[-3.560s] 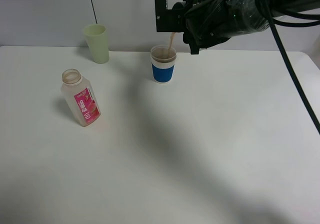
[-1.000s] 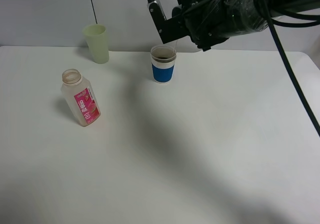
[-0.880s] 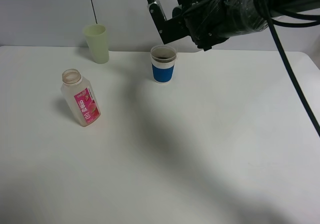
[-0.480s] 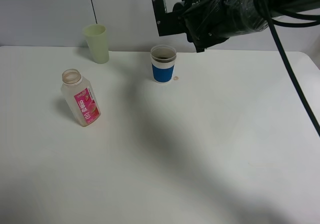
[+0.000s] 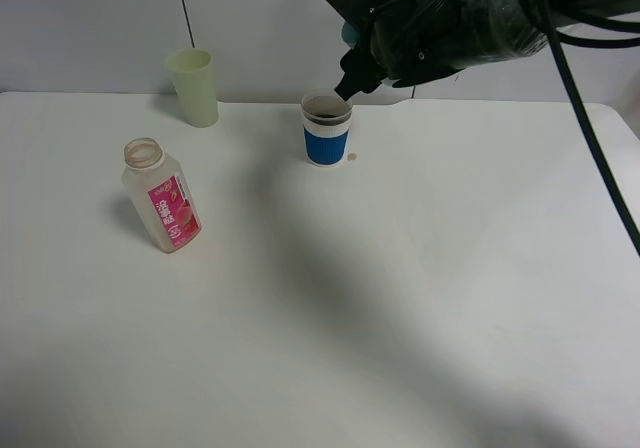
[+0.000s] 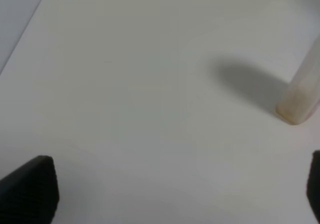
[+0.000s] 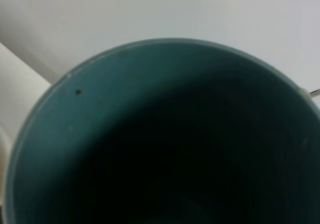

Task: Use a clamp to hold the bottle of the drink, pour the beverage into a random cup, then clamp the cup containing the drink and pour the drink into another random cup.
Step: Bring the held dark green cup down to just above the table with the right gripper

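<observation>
A smooth matte teal cup (image 7: pixel 100 134), round-mouthed with a dark inside, is sitting clamped in the right fingers (image 5: pixel 352 43), tilted above the blue-banded white cup (image 5: pixel 327 128) at twelve o'clock on the white counter (image 5: pixel 420 298). The left fingers (image 6: pixel 30 189) are hanging wide apart, empty.

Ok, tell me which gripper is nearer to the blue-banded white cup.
Right. The right gripper hangs just above and to the right of the blue-banded white cup, holding the teal cup. The left gripper is out of the high view, on the bottle's side of the table.
</observation>
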`<action>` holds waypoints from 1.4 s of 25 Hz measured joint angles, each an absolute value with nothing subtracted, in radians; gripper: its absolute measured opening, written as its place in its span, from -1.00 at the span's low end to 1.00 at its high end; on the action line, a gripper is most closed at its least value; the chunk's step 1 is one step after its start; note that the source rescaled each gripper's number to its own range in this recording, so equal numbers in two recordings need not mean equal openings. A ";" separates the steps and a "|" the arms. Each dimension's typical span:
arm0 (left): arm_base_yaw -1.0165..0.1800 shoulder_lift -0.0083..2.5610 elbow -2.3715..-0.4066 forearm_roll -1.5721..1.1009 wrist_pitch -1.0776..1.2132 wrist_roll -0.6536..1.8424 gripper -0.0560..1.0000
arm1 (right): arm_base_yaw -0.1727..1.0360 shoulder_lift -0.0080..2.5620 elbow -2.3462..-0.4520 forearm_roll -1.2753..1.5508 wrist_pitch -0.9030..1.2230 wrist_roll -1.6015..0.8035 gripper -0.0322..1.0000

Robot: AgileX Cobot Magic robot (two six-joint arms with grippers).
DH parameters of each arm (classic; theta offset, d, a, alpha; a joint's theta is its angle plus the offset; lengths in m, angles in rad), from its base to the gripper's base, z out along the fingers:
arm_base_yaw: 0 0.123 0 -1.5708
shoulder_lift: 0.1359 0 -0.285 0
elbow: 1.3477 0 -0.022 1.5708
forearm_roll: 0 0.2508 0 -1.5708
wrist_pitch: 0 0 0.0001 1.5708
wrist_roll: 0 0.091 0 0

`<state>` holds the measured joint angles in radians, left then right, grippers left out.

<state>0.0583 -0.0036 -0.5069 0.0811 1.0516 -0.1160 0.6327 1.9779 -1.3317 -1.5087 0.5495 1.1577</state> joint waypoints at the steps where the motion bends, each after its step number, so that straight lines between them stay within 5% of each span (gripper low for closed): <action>1: 0.058 -0.004 -0.507 0.081 1.052 -0.116 1.00 | 0.633 1.971 -1.332 -1.487 0.535 1.159 -0.93; 15: 0.058 -0.004 -0.507 0.081 1.052 -0.116 1.00 | 0.633 1.858 -1.332 -1.031 0.399 0.845 -0.94; 35: 0.058 -0.004 -0.507 0.081 1.052 -0.116 1.00 | 0.656 1.748 -1.218 0.341 0.177 -0.599 -0.94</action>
